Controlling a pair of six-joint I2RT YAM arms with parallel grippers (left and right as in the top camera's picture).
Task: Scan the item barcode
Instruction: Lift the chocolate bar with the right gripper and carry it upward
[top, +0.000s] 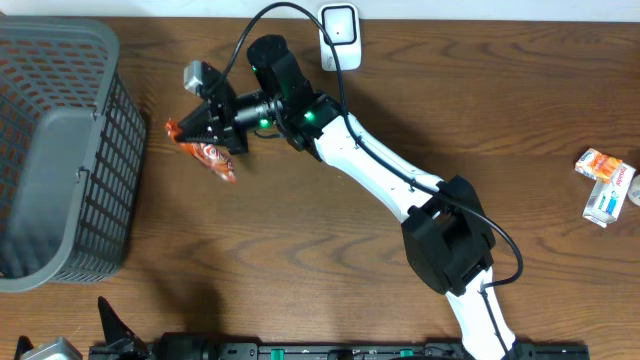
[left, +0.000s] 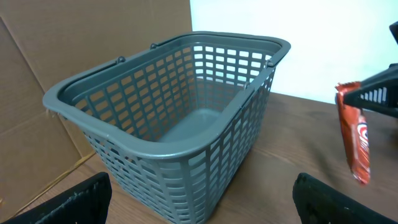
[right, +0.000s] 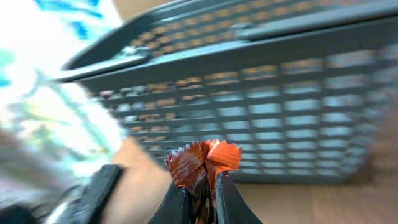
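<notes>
Packet (top: 206, 152) looks light and floppy, hanging from right gripper (right: 200, 188), jaws pinched on its crimped end seam, probably the surest hold; left gripper (left: 202, 190) gapes wide, empty.

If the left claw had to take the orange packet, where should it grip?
Probably the free lower end of the orange packet, coming from the basket side: the right claw pinches its crimped upper end, and the rest hangs flat.

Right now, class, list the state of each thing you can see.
Right gripper: shut on orange snack packet.
Orange snack packet: held in the air.
Left gripper: open, empty.
Grey basket: upright, empty.
White scanner: standing, untouched.
Small cartons: lying flat, untouched.
</notes>
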